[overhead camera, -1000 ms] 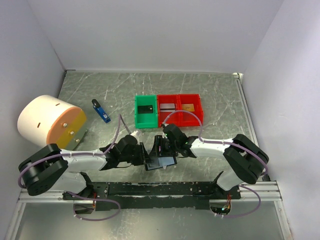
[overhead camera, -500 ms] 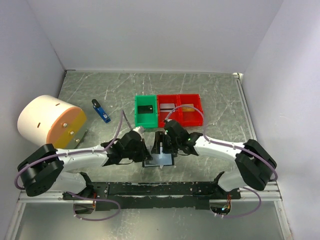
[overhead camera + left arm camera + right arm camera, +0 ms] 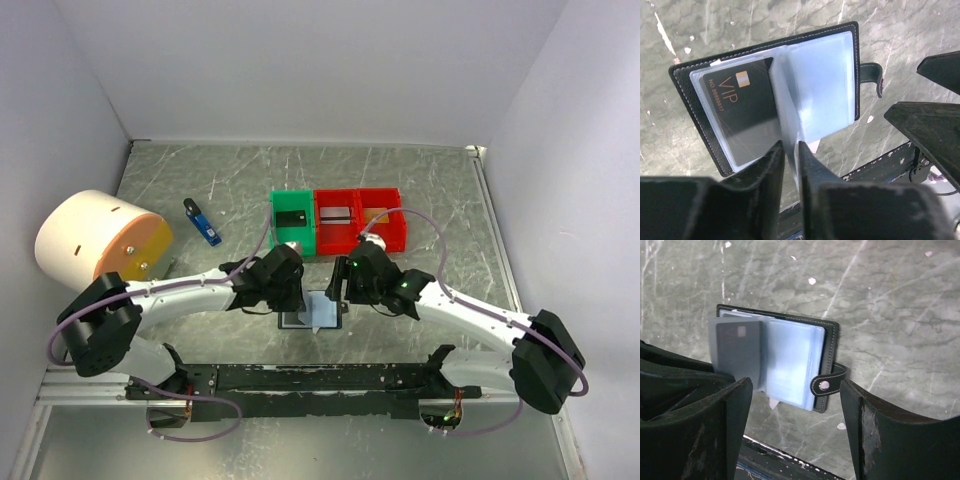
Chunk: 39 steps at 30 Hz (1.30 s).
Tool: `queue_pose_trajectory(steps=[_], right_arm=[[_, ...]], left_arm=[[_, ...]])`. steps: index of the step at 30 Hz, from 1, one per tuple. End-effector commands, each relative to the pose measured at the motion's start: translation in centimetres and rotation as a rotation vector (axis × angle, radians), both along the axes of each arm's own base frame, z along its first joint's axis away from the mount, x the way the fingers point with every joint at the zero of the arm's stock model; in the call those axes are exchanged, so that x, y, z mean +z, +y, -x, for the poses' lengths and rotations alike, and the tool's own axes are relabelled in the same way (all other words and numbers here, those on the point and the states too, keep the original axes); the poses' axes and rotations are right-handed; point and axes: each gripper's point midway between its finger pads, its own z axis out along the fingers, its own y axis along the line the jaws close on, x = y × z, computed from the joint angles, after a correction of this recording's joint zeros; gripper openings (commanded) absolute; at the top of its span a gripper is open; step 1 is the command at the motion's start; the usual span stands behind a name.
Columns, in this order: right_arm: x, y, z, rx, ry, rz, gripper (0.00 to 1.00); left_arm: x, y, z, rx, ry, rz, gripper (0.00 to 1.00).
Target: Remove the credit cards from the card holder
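The card holder (image 3: 300, 321) lies open on the table between the two grippers, its snap strap (image 3: 829, 380) pointing right. A black credit card (image 3: 742, 117) marked VIP sits in its left-hand sleeve. My left gripper (image 3: 791, 146) is shut on one clear plastic sleeve page (image 3: 788, 120), which stands up from the spine. My right gripper (image 3: 796, 390) hovers open over the holder's strap side and touches nothing. Other credit cards lie in the bins: a black one (image 3: 292, 219), a silvery one (image 3: 336, 212) and an orange one (image 3: 376, 214).
A green bin (image 3: 276, 228) and two red bins (image 3: 358, 238) stand in a row just behind the holder. A blue and black stick (image 3: 203, 224) lies at the back left. A large white and orange cylinder (image 3: 100, 243) stands at the left. The black base rail (image 3: 320, 378) runs along the near edge.
My right gripper has moved up and to the right, away from the left one. The card holder now lies flat and open. My right gripper has opened wide and let go; the left one now pinches a sleeve page.
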Motion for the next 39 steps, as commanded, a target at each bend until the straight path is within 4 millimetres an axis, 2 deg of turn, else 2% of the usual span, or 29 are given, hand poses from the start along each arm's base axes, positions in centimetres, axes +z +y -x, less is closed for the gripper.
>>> queue_pose_trajectory(steps=[1, 4, 6, 11, 16, 22, 24, 27, 35, 39], right_arm=[[-0.6, -1.3, 0.1, -0.054, 0.007, 0.005, 0.71], [-0.6, -1.6, 0.2, -0.062, 0.004, -0.009, 0.71], [-0.6, -1.8, 0.3, -0.067, 0.001, -0.014, 0.72], [-0.6, -2.1, 0.5, -0.07, 0.001, -0.025, 0.72], [-0.2, -2.3, 0.7, -0.075, -0.005, -0.054, 0.72], [0.6, -2.2, 0.8, -0.088, -0.017, -0.093, 0.73], [0.7, -2.2, 0.8, -0.085, -0.016, -0.1, 0.73], [1.2, -1.9, 1.1, -0.069, -0.019, -0.123, 0.73], [2.9, 0.6, 1.7, 0.033, -0.028, -0.254, 0.68], [4.4, 1.5, 0.9, 0.041, -0.071, -0.302, 0.68]], left_arm=[[0.4, -0.5, -0.4, -0.035, -0.007, -0.031, 0.34], [0.8, -1.6, -0.5, -0.046, -0.001, 0.007, 0.43], [1.0, -2.2, -0.5, -0.051, 0.002, 0.028, 0.46], [0.8, -3.0, -0.5, -0.061, 0.019, 0.049, 0.49], [1.3, -4.8, 0.0, -0.115, 0.038, 0.126, 0.52], [3.4, -7.9, 1.4, -0.188, 0.082, 0.339, 0.55], [3.3, -7.4, 1.2, -0.159, 0.082, 0.317, 0.56], [2.9, -5.4, 0.7, -0.099, 0.049, 0.231, 0.56], [4.0, -0.1, 0.0, 0.037, -0.059, 0.114, 0.58], [4.5, 1.6, -0.3, 0.082, -0.119, 0.104, 0.64]])
